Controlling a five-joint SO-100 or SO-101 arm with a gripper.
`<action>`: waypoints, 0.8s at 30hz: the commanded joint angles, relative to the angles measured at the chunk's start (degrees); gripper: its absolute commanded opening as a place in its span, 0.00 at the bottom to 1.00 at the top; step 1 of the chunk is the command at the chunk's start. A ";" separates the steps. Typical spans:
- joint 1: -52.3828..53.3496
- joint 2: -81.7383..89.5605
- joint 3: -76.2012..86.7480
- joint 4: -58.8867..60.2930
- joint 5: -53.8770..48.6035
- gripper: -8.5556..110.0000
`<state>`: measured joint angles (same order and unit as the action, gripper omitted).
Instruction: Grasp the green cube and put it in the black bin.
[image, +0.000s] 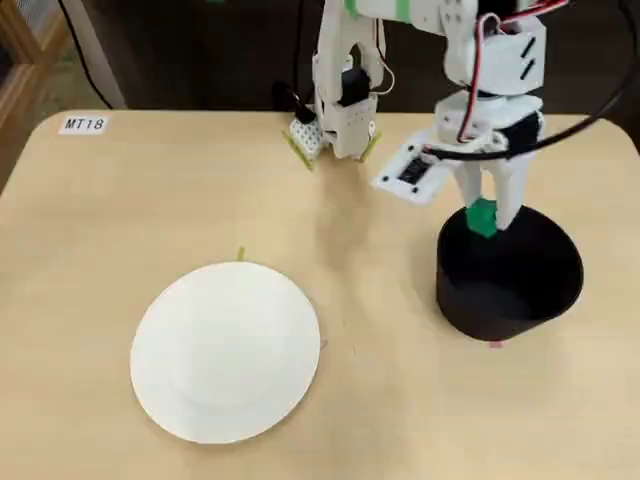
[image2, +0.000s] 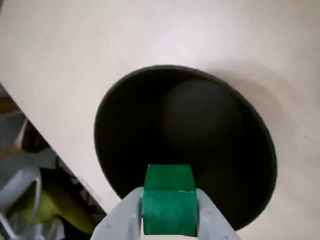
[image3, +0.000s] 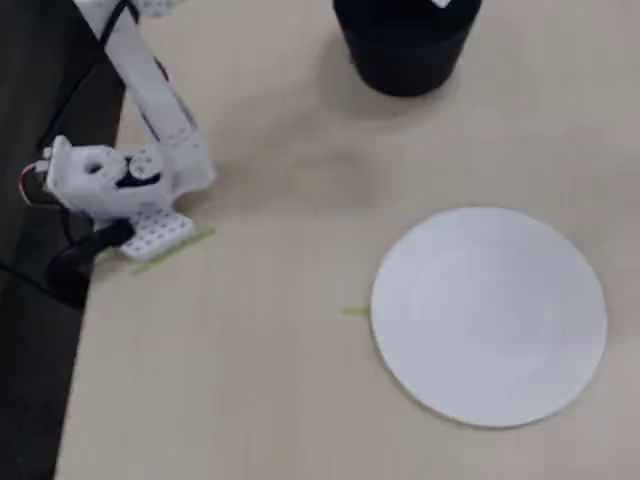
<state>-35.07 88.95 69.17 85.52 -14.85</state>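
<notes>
Hovering, green cube apparently inside bin rim

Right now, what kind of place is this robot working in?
Probably a lab or classroom bench: a light wooden table tagged with an MT18 label, thin tape strips marking the arm's base, and staged props.

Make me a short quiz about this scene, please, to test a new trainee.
1. True or false: the pincer is holding the green cube.
2. Where is the cube now? A) on the white plate B) over the opening of the black bin C) on the table beside the arm's base
3. Is anything lying on the white plate?

Key:
1. True. In the wrist view the cube sits clamped between the two fingers.
2. B. Both the wrist view and a fixed view show it above the bin's mouth.
3. No, the plate is bare in both fixed views.
</notes>
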 joint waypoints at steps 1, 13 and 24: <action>-2.37 -1.41 -0.53 -2.20 -0.70 0.07; -3.87 -5.45 -0.70 -6.68 -2.29 0.07; -3.96 -6.33 0.00 -7.21 -2.11 0.36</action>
<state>-38.67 82.27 69.35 78.49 -16.88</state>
